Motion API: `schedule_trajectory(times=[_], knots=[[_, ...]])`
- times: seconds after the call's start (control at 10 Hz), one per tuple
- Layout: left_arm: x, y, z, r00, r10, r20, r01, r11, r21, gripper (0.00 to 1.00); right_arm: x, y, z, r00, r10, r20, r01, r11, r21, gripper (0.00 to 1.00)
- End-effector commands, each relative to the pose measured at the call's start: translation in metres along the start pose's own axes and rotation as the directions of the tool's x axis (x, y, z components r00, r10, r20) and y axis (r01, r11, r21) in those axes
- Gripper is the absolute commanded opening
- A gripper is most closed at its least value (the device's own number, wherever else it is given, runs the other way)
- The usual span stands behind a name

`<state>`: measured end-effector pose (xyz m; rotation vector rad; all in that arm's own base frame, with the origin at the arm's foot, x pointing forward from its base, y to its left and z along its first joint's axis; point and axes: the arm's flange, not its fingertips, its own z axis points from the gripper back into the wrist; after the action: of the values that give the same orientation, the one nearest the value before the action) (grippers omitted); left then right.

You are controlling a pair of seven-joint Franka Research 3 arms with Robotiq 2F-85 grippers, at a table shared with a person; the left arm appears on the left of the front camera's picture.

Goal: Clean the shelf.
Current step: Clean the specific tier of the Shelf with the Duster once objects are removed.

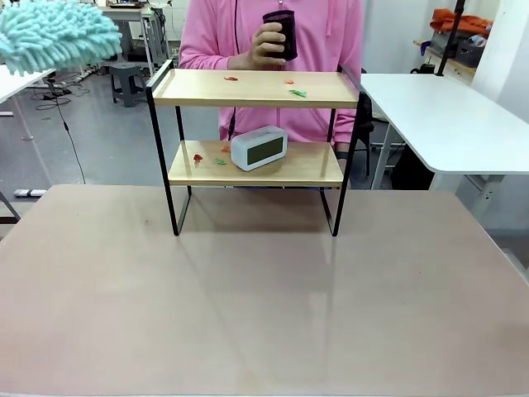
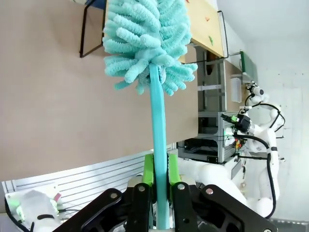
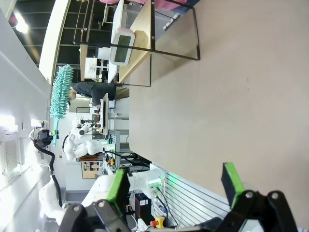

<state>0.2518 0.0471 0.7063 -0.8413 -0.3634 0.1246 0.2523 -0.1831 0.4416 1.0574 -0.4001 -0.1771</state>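
Where the tan table [image 1: 264, 314] nears its far edge, you find the shelf [image 1: 198, 87] standing upright on its black legs, about midway between the table's two sides. A person in a pink top [image 1: 207, 33] is directly behind it.

Note the teal duster [image 1: 54, 35]. Its fluffy head is raised at the upper left of the front view, above the level of the top board and well apart from the shelf. The left gripper [image 2: 161, 169] is clamped narrow on the duster's handle, with a green pad pressed against each side. In the left wrist view the shelf lies beyond the duster head, toward the top of the picture.

The right gripper [image 3: 175, 183] stands wide with nothing between its pads. The shelf lies well ahead of it, across bare table.

A grey digital clock [image 1: 259, 148] rests on the lower board, turned slightly askew. The person's hand [image 1: 266, 41] holds a dark cup [image 1: 281, 33] above the top board. Small red and green scraps [image 1: 297, 93] lie on both boards.
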Motion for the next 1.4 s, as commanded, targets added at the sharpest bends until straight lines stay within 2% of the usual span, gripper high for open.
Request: schedule_trajectory(times=[0.0,0.3,0.5,0.6,0.8,1.0,1.2,1.3], knots=[[0.0,0.019,0.012,1.0,-0.019,-0.013,0.019,0.999,-0.031,0.13,0.002,0.001,-0.002,1.0,0.026,0.018,-0.026,0.999,0.024,1.0],[0.002,0.018,0.011,1.0,0.005,-0.005,-0.005,1.0,-0.025,0.13,0.002,0.001,-0.002,1.0,0.026,0.018,-0.026,0.999,0.024,1.0],[0.017,-0.038,-0.017,0.982,-0.19,-0.02,0.191,0.98,0.05,0.13,0.002,0.001,-0.002,1.0,0.026,0.018,-0.026,0.999,0.024,1.0],[0.026,-0.063,-0.034,0.968,-0.249,-0.011,0.249,0.965,0.077,0.13,0.002,0.001,-0.002,1.0,0.026,0.018,-0.026,0.999,0.024,1.0],[0.038,-0.099,-0.072,0.96,-0.28,0.018,0.274,0.949,0.158,0.13,0.002,0.001,-0.002,1.0,0.026,0.018,-0.026,0.999,0.024,1.0],[0.043,-0.113,-0.104,0.953,-0.3,0.024,0.29,0.937,0.192,0.13,0.002,0.001,-0.002,1.0,0.026,0.018,-0.026,0.999,0.024,1.0],[0.044,-0.121,-0.137,0.945,-0.326,-0.03,0.324,0.917,0.232,0.13,0.002,0.001,-0.002,1.0,0.026,0.018,-0.026,0.999,0.024,1.0],[0.044,-0.122,-0.151,0.946,-0.323,-0.026,0.318,0.907,0.275,0.13,0.002,0.001,-0.002,1.0,0.026,0.018,-0.026,0.999,0.024,1.0]])
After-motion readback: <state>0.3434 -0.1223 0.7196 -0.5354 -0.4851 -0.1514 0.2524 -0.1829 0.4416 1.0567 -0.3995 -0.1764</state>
